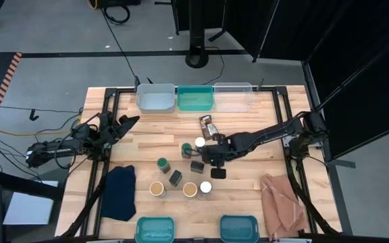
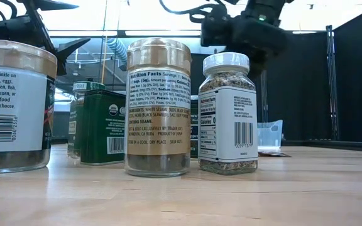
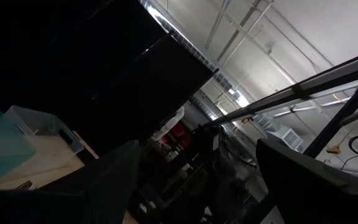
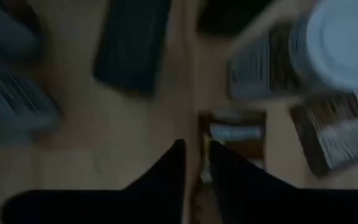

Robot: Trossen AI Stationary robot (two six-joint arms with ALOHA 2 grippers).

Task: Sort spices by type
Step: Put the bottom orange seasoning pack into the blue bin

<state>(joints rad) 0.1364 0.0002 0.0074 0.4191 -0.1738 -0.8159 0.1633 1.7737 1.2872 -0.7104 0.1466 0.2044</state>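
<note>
On the tabletop (image 1: 248, 196), the spices cluster near the middle: green-topped jars (image 1: 163, 164), tan-topped jars (image 1: 157, 188), white-topped jars (image 1: 206, 188), dark boxes (image 1: 175, 177) and a brown packet (image 1: 209, 126) lying nearer the far bins (image 1: 195, 98). The right tool (image 1: 216, 156) hangs over this cluster, just beside a white-topped jar and a dark box; its fingers (image 4: 166, 168) stand only a narrow gap apart, and whether they grip anything cannot be told. The left tool (image 1: 123, 123) waits released at the left side, well apart.
</note>
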